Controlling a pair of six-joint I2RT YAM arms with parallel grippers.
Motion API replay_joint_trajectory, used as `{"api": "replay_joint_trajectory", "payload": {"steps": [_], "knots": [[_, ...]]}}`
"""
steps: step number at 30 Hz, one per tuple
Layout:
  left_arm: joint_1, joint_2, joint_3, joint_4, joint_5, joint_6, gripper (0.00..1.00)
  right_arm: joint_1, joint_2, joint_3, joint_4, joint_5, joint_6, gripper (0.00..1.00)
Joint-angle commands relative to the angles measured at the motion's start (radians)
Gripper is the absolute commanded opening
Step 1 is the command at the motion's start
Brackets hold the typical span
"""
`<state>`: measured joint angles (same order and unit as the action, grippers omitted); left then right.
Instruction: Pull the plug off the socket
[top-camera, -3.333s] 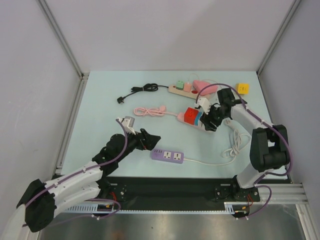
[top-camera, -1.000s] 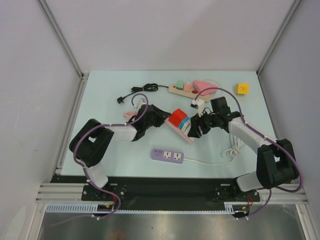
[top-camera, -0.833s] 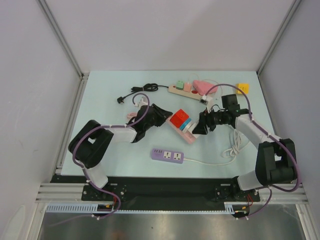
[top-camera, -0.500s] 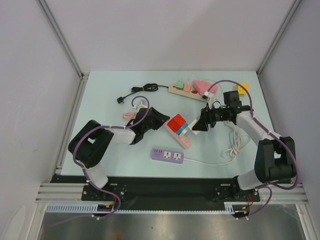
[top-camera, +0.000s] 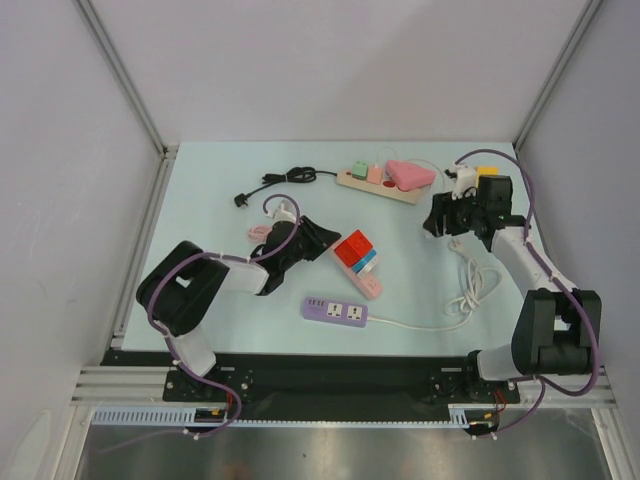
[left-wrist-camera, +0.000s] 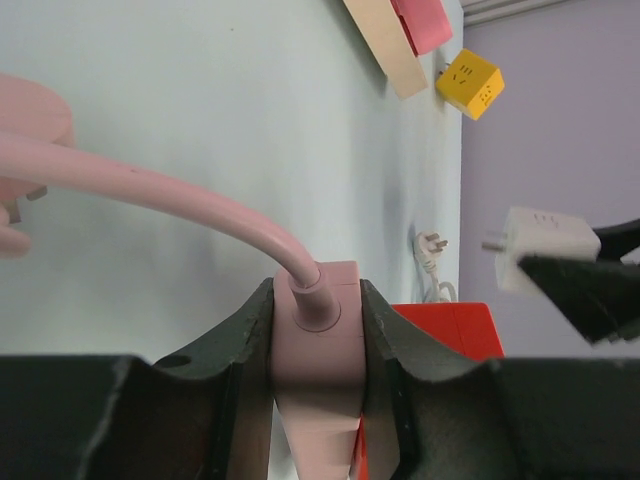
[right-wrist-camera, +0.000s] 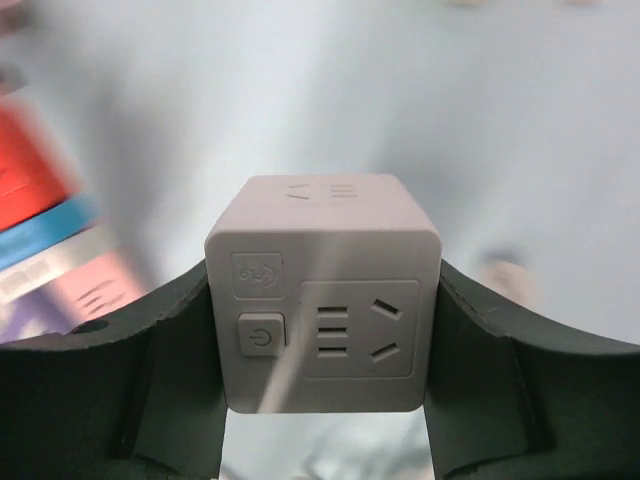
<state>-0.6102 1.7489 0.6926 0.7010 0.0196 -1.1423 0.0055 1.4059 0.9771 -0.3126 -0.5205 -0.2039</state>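
Observation:
The socket is a pink power strip in mid-table, carrying a red cube and a blue block. My left gripper is shut on the strip's cable end, both fingers pressed against its sides, and the pink cable runs off to the left. The plug is a white cube adapter, clamped in my right gripper. It hangs in the air, clear of the strip, with its pins showing in the left wrist view. From above, the right gripper hides most of it.
A purple power strip lies near the front, its white cable looping right. At the back lie a beige strip with plugs, a pink wedge, a yellow cube and a black cable.
My right gripper has drawn the white cube off the pink strip and carried it right and toward the back. The strip, held by the left gripper, has swung a little.

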Motion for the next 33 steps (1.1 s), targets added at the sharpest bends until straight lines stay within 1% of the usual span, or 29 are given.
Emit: {"api": "replay_joint_trajectory", "payload": {"steps": [1,2,5,11,15,18,19,21,22,24,25,27,28,30,31,33], "knots": [[0.006,-0.020,-0.013,0.198,0.039,0.044,0.00,-0.045,-0.002,0.012,0.187,0.423,0.089,0.00],[0.006,-0.016,-0.016,0.209,0.042,0.044,0.00,-0.053,0.014,0.030,0.222,0.545,0.099,0.00],[0.006,-0.009,-0.021,0.238,0.051,0.044,0.00,-0.084,0.099,0.080,0.247,0.689,0.112,0.00],[0.006,-0.012,-0.028,0.255,0.059,0.049,0.00,-0.157,0.277,0.190,0.279,0.712,0.126,0.00],[0.006,-0.015,-0.033,0.255,0.065,0.059,0.00,-0.174,0.379,0.273,0.280,0.709,0.126,0.00],[0.007,-0.015,-0.034,0.255,0.065,0.062,0.00,-0.174,0.442,0.314,0.302,0.712,0.112,0.02],[0.007,-0.017,-0.036,0.258,0.068,0.062,0.00,-0.176,0.456,0.327,0.302,0.712,0.110,0.05],[0.007,-0.014,-0.039,0.261,0.068,0.061,0.00,-0.177,0.504,0.363,0.302,0.711,0.112,0.07],[0.007,-0.012,-0.039,0.265,0.068,0.061,0.00,-0.179,0.524,0.377,0.302,0.709,0.113,0.11],[0.007,-0.009,-0.041,0.267,0.071,0.061,0.00,-0.180,0.566,0.416,0.293,0.702,0.123,0.15],[0.007,-0.009,-0.041,0.267,0.071,0.061,0.00,-0.179,0.577,0.426,0.287,0.700,0.124,0.19],[0.007,-0.009,-0.041,0.265,0.071,0.061,0.00,-0.179,0.602,0.445,0.282,0.700,0.129,0.24],[0.009,-0.008,-0.042,0.265,0.071,0.061,0.00,-0.180,0.610,0.448,0.290,0.705,0.127,0.30],[0.007,-0.009,-0.045,0.265,0.071,0.065,0.00,-0.180,0.620,0.454,0.294,0.712,0.121,0.36],[0.009,-0.006,-0.045,0.267,0.072,0.067,0.00,-0.182,0.630,0.456,0.299,0.714,0.120,0.43],[0.007,-0.006,-0.047,0.267,0.072,0.069,0.00,-0.183,0.636,0.460,0.300,0.715,0.116,0.51]]}}
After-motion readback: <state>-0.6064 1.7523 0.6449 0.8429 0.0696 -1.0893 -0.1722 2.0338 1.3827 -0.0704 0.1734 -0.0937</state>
